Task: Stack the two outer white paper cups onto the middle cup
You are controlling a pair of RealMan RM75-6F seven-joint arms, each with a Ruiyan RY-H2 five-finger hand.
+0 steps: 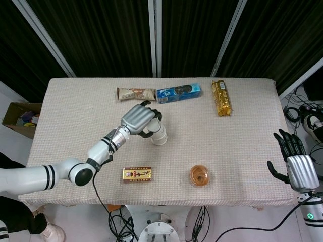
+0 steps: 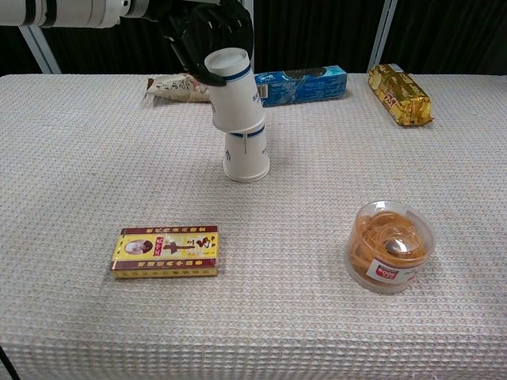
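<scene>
The middle white paper cup stands upside down at the table's centre, and in the head view only its lower part shows. My left hand grips a second white cup with a blue band, also upside down and slightly tilted. That cup's rim sits over the top of the middle cup. In the head view my left hand covers only part of the held cup. My right hand hangs open past the table's right edge, holding nothing.
A yellow box lies front left and a clear tub of rubber bands front right. Along the back lie a snack packet, a blue biscuit box and a gold packet. A cardboard box sits on the floor left.
</scene>
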